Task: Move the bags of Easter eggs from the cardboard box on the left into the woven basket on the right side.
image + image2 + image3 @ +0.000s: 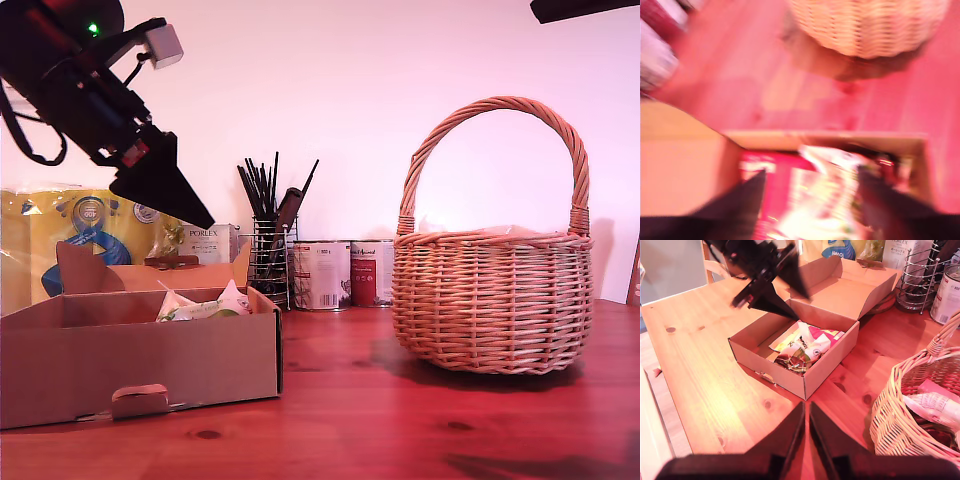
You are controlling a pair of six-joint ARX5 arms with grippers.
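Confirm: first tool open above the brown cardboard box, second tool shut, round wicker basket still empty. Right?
Not quite: the round wicker basket is not empty. The second wrist view shows white and pinkish packets lying inside it. The rest holds: my first tool is open above the brown cardboard box, and my second tool is shut.

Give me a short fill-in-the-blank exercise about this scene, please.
1. My first gripper hovers, jaws open, over the ____.
2. My second gripper's jaws are ____.
3. The basket already holds at least one ____.
4. The box and basket stand on a ____ table.

Missing words: box; shut; bag; wooden
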